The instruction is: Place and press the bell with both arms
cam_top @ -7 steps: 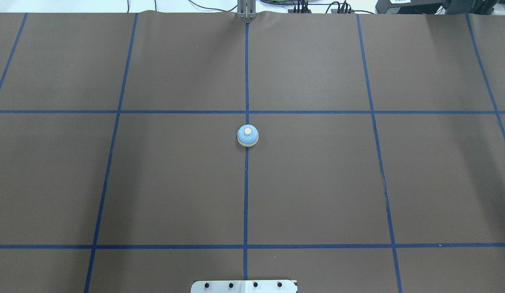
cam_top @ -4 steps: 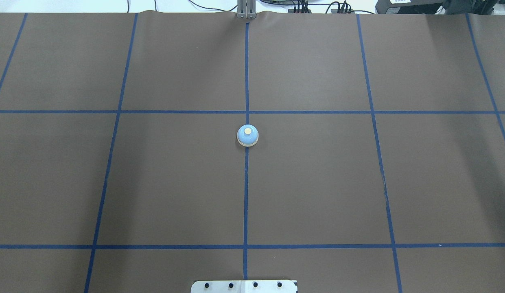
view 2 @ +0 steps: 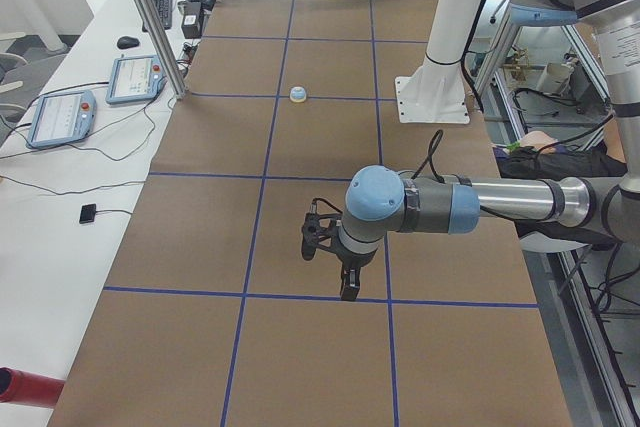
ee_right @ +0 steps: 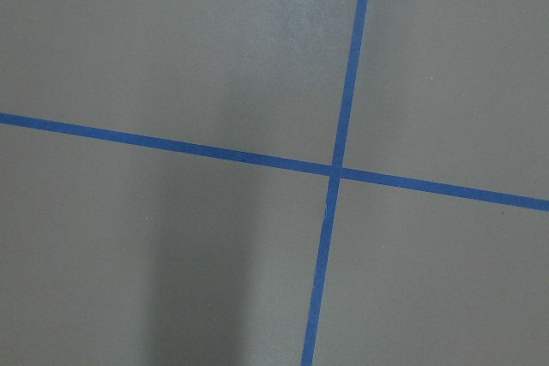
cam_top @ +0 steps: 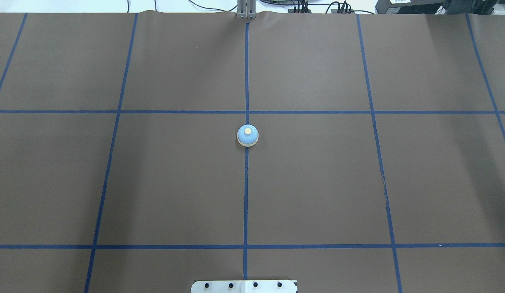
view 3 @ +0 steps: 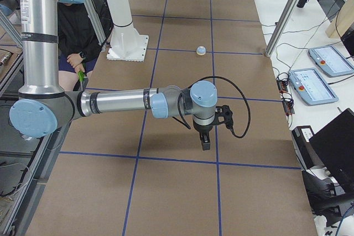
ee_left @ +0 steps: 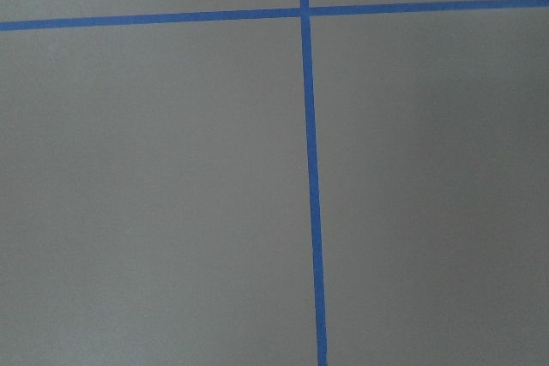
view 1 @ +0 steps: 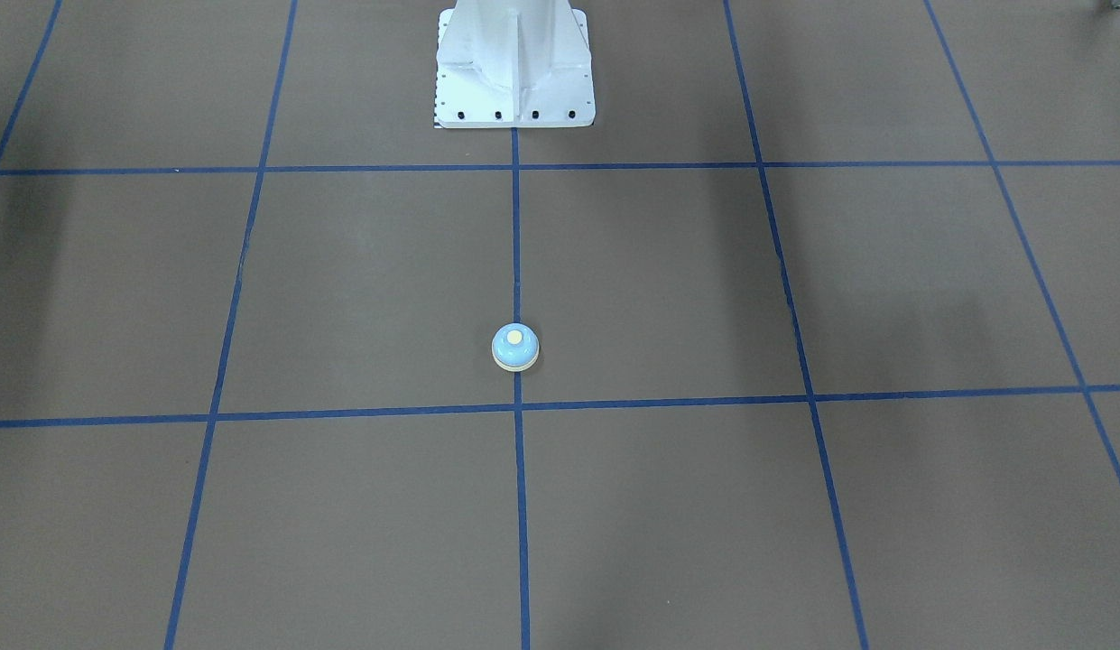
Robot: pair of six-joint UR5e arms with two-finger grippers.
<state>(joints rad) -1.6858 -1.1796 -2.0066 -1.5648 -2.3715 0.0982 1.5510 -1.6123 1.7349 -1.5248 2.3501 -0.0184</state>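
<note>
Light-blue bell (cam_top: 248, 135) sits upright on table (cam_top: 317, 183), on centre tape line (cam_top: 245, 195) beyond pedestal base (cam_top: 244, 286). Placing looks done, pressing unclear. Left gripper (view 2: 346, 285), right gripper (view 3: 205, 143) far from bell; open or closed cannot tell.

Changes noted: none visible. Item: bell (cam_top: 248, 135), overhead view. Position on the centre tape line (cam_top: 246, 195) unaltered, midway between left and right edges of the desk (cam_top: 317, 183).
</note>
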